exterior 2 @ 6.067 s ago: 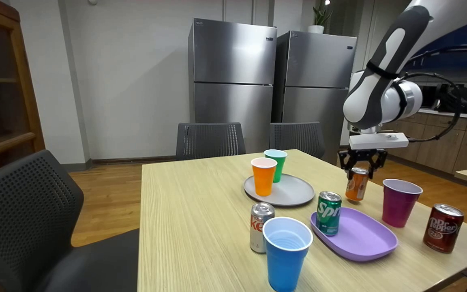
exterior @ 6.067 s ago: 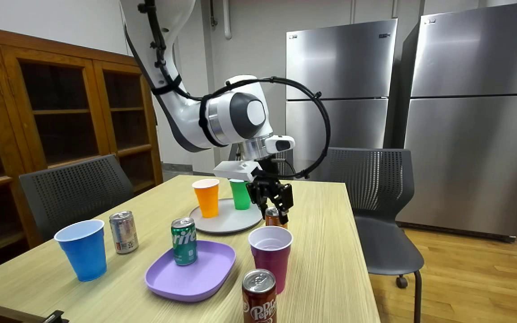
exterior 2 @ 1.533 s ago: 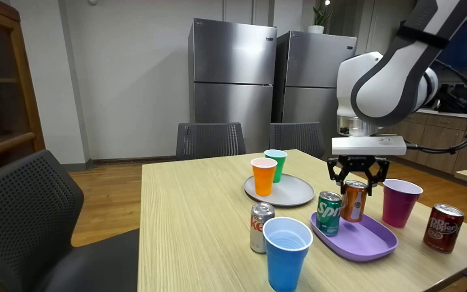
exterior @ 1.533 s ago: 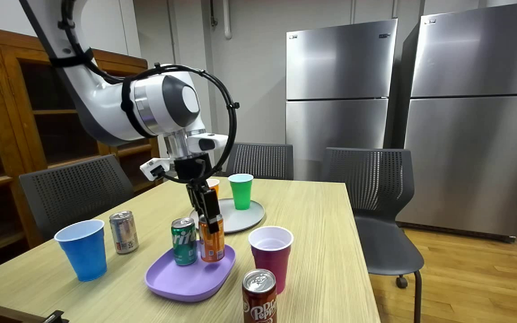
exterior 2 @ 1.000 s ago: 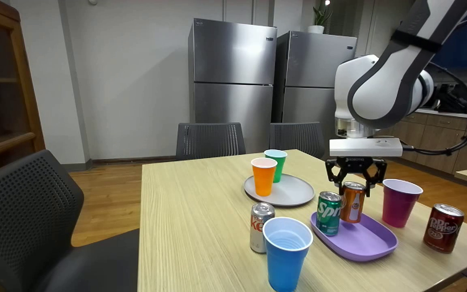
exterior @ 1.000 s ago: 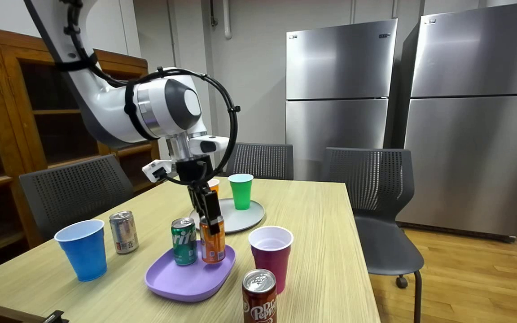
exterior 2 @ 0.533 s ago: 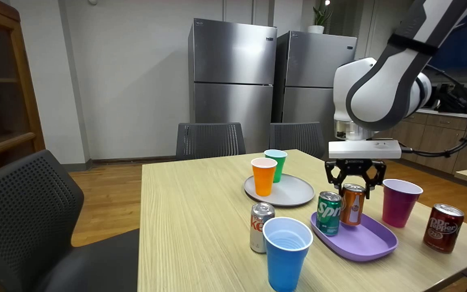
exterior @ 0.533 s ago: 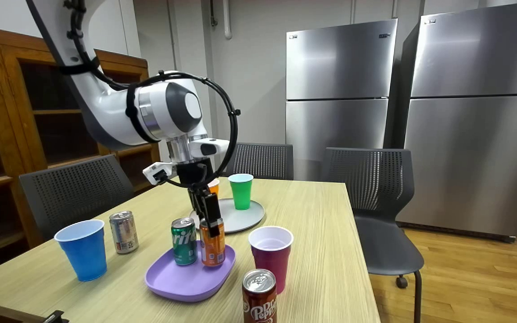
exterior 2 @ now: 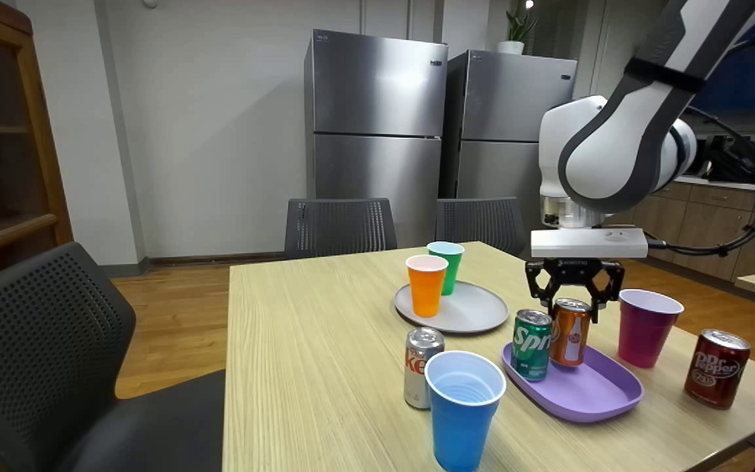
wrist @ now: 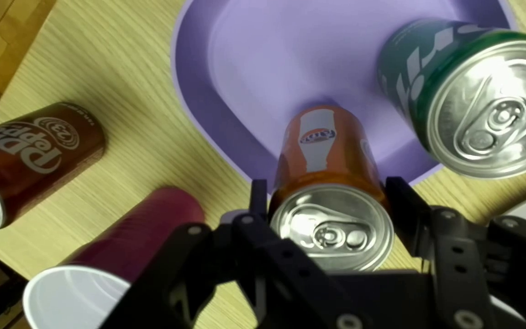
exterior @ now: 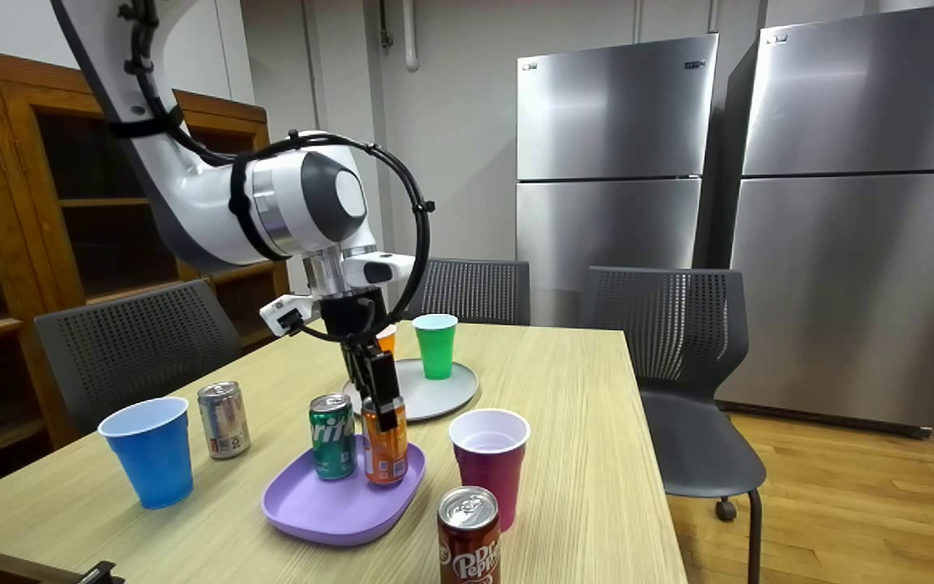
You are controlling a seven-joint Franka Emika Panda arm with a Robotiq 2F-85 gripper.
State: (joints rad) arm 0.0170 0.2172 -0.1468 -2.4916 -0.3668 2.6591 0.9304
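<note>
**Purple tray (exterior 2: 603,393) under a clamped orange can (wrist: 329,183)**

Two steel refrigerators (exterior 2: 377,124) stand far off, beyond the table (exterior 2: 312,354). The tray lies on it, with a gray plate (exterior 2: 476,313) on the tray's far side. The end effector (exterior 2: 573,316) points down, its fingers (wrist: 407,214) clamped on the orange can's upper sides. An orange cup (exterior 2: 426,288) and a green cup (exterior 2: 453,267) stand on the plate, a blue cup (exterior 2: 463,423) left of the tray, a maroon cup (exterior 2: 645,334) right. The orange can is upright over the tray's far part; whether its base touches, I cannot tell. A Sprite can (exterior 2: 531,347) stands in the tray just left, apart from it. A silver can (exterior 2: 417,373) stands beyond the blue cup, a Dr Pepper can (exterior 2: 716,372) nearer than the maroon cup.
</note>
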